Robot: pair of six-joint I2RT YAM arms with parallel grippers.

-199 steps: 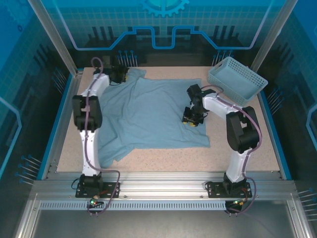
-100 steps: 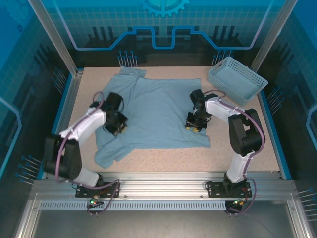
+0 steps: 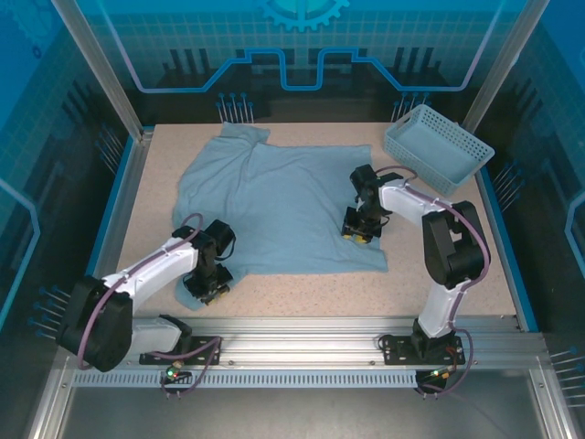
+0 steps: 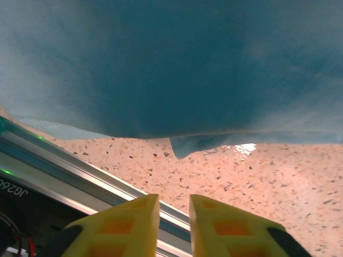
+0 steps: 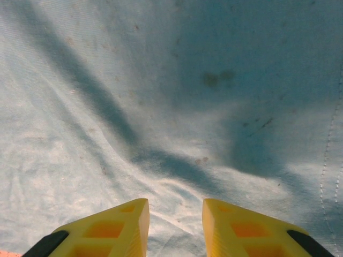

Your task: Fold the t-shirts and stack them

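Note:
One pale blue-grey t-shirt lies spread flat across the middle of the table. My left gripper is low over its front-left sleeve, near the table's front edge. In the left wrist view the yellow fingers stand a little apart around nothing, so the left gripper is open, and the t-shirt hem hangs just ahead. My right gripper sits on the shirt's right side. In the right wrist view it is open, fingers apart over wrinkled cloth of the t-shirt.
A light blue lattice basket stands at the back right corner. An aluminium rail runs along the front edge right beside my left fingers. Bare speckled table shows in front of and to the right of the shirt.
My left arm swung from the shirt's far-left corner across its left side to the front-left sleeve. The shirt's left side now lies flatter. The right arm hardly moved.

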